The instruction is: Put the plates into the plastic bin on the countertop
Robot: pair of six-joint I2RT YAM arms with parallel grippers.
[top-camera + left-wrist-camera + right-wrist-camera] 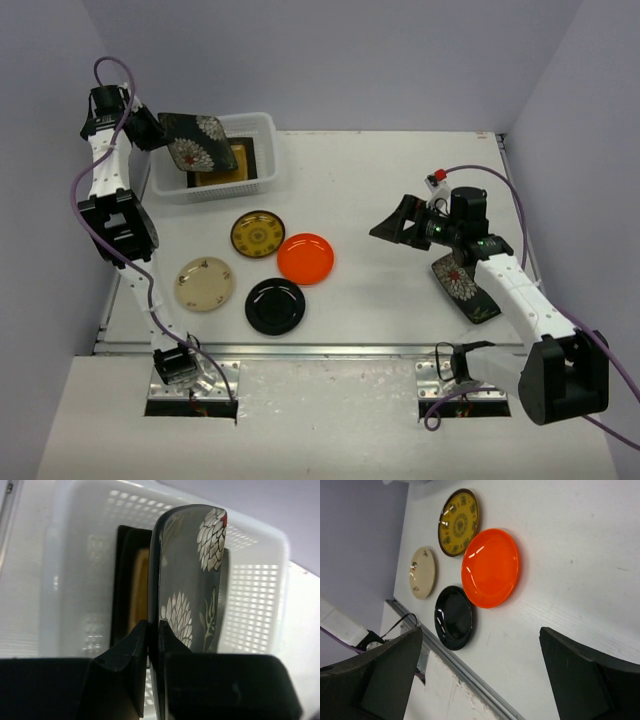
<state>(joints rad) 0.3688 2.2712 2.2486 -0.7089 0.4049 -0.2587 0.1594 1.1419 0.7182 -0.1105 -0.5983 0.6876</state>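
We count eight plates in all. The left gripper (158, 130) is clamped on one square black flowered plate (200, 142). Its two fingers (131, 652) pinch the rim from either side. The plate hangs tilted over the left part of the plastic bin (200, 193), above what already lies inside.

In the bin we make out two square plates. One is an amber plate (220, 179). The other is a darker plate (257, 155), whose rim frames the amber one at the back and right. We cannot name its colour with certainty.

Four round plates lie flat on the countertop (400, 170) in front of the bin, in a loose cluster. These are one yellow-patterned plate (258, 233), one orange plate (306, 258) just beside it, one cream plate (204, 283) to the left, and one black plate (275, 306) nearest the metal rail (300, 351).

The eighth is a second flowered plate (468, 290). It lies on the countertop near the right edge, partly hidden under the right arm.

The right gripper (398, 226) stands wide open with nothing between its fingers (385, 675). It hovers above the countertop between the round cluster and the second flowered plate, well apart from the bin.
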